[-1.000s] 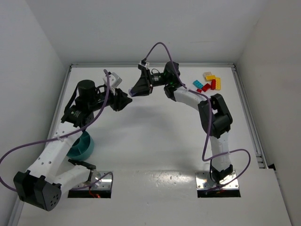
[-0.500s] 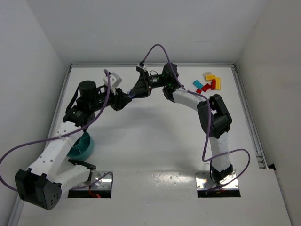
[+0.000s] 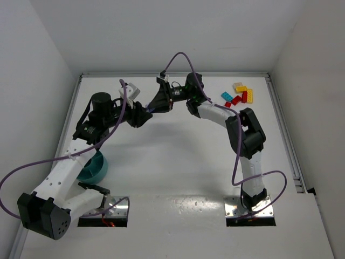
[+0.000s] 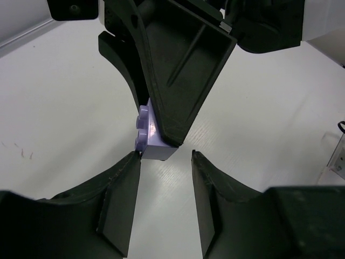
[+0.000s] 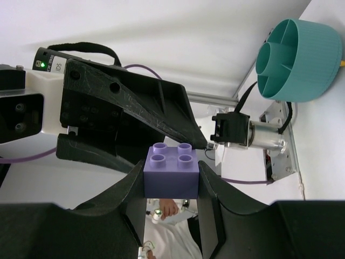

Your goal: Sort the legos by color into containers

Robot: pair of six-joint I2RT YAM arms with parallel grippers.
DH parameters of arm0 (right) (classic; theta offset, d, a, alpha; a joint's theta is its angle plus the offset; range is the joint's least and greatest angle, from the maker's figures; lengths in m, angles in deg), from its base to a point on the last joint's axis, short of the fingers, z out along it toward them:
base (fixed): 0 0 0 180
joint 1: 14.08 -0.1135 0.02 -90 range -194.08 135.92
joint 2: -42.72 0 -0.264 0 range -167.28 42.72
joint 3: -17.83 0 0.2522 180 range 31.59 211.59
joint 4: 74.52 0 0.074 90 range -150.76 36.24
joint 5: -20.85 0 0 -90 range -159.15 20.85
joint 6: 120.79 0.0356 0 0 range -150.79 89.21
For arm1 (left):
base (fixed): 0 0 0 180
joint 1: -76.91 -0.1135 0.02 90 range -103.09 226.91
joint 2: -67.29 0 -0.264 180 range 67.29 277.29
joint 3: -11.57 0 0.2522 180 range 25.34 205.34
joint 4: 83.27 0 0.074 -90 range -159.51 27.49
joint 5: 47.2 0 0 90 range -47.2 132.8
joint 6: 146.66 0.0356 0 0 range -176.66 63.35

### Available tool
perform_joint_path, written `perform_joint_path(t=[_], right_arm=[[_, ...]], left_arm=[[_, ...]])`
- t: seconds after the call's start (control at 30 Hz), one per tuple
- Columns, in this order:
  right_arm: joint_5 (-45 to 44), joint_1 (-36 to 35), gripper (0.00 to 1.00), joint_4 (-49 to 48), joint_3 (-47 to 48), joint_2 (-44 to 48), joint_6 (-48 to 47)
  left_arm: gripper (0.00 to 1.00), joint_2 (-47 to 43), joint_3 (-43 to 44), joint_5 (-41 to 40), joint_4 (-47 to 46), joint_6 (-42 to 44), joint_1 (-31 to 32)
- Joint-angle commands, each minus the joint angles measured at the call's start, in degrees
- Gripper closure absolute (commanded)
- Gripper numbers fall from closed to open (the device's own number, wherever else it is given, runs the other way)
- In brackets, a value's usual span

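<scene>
A purple lego [image 5: 171, 172] sits clamped between the pads of my right gripper [image 5: 171, 181], studs facing the camera. The left wrist view shows this lego [image 4: 151, 135] just beyond my left gripper [image 4: 166, 156], which is open; its left fingertip [image 4: 132, 162] is at the brick's lower corner. Both grippers meet in mid-air over the back middle of the table, the left gripper [image 3: 141, 115] facing the right gripper [image 3: 157, 104]. Several red, yellow and blue legos [image 3: 239, 94] lie at the back right. The teal bowl of containers [image 3: 94, 167] stands partly under the left arm.
The bowl [image 5: 296, 54] shows its dividers and central hub in the right wrist view. Metal base plates [image 3: 250, 208] hold the arms at the near edge. White walls close in the table on three sides. Purple cables [image 3: 180, 56] loop above both arms.
The right gripper has stayed almost still with the purple lego. The left jaws narrowed, then widened again.
</scene>
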Motion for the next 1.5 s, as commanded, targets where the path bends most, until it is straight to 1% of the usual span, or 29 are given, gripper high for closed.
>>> perform_joint_path(t=[0.0, 0.17, 0.2, 0.27, 0.53, 0.67, 0.87, 1.1, 1.27, 1.47], right_arm=[[0.34, -1.82, 1.0, -0.79, -0.02, 3.0, 0.25], [0.34, -1.82, 1.0, -0.79, -0.55, 3.0, 0.25], [0.34, -1.82, 1.0, -0.79, -0.55, 3.0, 0.25], [0.34, -1.82, 1.0, -0.79, -1.16, 3.0, 0.25], [0.34, -1.82, 1.0, -0.79, -1.16, 3.0, 0.25], [0.34, -1.82, 1.0, -0.26, -1.16, 3.0, 0.25], [0.34, -1.82, 1.0, -0.26, -1.78, 3.0, 0.25], [0.34, -1.82, 1.0, -0.26, -3.54, 3.61, 0.25], [0.34, -1.82, 1.0, -0.26, -3.54, 4.14, 0.25], [0.34, -1.82, 1.0, 0.26, -2.4, 4.14, 0.25]], left_arm=[[0.51, -0.16, 0.5, 1.52, -5.12, -1.04, 0.85], [0.51, -0.16, 0.5, 0.99, -5.12, -1.04, 0.85], [0.53, -0.16, 0.5, 0.99, -5.64, -1.04, 0.85], [0.53, -0.16, 0.5, -0.58, -5.64, -1.04, 0.85], [0.53, 0.46, 1.03, -1.12, -6.7, -1.04, 1.38], [0.47, 0.46, 1.03, -2.61, -7.75, -1.04, 1.38], [0.46, 0.46, 1.55, -3.85, -8.28, -0.52, 1.9], [0.46, -0.07, 1.55, -10.7, -8.28, -0.52, 1.9], [0.46, -0.07, 1.55, -11.23, -8.81, 0.1, 1.9], [0.46, -0.07, 1.55, -8.42, -8.81, 0.1, 1.9]])
